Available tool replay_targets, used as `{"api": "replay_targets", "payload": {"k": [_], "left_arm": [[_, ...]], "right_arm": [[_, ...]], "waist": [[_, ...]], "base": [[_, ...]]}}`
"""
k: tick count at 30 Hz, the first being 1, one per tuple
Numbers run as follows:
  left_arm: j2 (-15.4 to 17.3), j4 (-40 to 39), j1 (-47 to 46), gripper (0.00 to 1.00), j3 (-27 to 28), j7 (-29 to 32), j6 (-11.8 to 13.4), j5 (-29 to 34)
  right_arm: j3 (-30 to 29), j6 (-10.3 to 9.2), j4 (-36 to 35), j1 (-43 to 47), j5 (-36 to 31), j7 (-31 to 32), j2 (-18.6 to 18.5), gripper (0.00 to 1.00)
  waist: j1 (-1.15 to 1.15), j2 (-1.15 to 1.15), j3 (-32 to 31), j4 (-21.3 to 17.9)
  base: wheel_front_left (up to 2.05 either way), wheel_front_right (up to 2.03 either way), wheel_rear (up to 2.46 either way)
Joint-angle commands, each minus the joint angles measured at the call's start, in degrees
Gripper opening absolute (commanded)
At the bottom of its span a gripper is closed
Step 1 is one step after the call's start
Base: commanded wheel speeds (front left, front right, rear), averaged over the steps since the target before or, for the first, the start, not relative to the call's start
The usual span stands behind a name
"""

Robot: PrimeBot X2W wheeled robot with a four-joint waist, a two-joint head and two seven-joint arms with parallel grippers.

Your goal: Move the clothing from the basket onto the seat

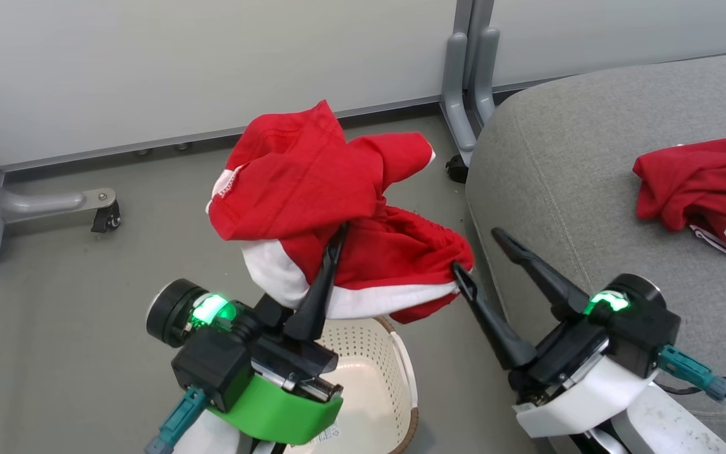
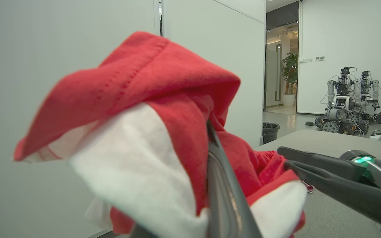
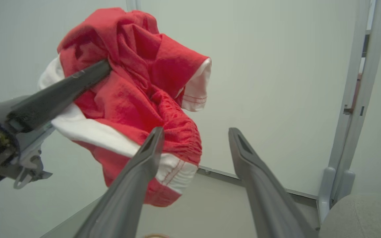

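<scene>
Lying on the seat [image 1: 564,164] at right, the jersey [image 1: 697,183] is delivered; the striped garment [image 1: 312,183] is left, pinched centre-frame by the left gripper [image 1: 336,243] above the basket [image 1: 394,359], right gripper [image 1: 478,251] spread.

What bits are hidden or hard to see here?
Head view: the jersey, lying on the seat, is cut off by the right edge, so its numbers can't be read.
Head view: the left gripper and the striped garment it holds hide part of the basket.
Left wrist view: that garment covers the left gripper's fingertips.
</scene>
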Motion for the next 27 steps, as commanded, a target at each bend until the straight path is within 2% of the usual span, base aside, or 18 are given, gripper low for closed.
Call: {"api": "replay_targets", "payload": {"k": [1,13,20,27], "left_arm": [[0.5,-0.5,-1.2,0.00,-0.3,-0.2,-0.2,0.9],[1.3,-2.1,-3.1,0.00,-5.0,-0.2,-0.2,2.2],[1.3,-2.3,-2.7,0.00,-6.6,-0.2,-0.2,2.3],[1.6,-1.1,-2.5,0.00,-8.0,-0.2,-0.2,1.7]], "right_arm": [[1.3,-0.10,0.6,-1.2,1.1,-0.2,-0.7,1.00],[15.5,-0.09,5.3,-9.8,7.5,-0.2,-6.3,1.00],[22.8,-0.09,7.7,-14.8,10.2,-0.2,-7.0,1.00],[29.0,-0.10,9.0,-19.8,10.5,-0.2,-6.2,1.00]], "waist": [[0.00,0.00,0.1,0.2],[0.00,0.00,0.2,1.4],[0.00,0.00,0.1,2.1],[0.00,0.00,-0.3,2.5]], "base": [[0.00,0.00,0.00],[0.00,0.00,0.00],[0.00,0.00,0.00],[0.00,0.00,0.00]]}}
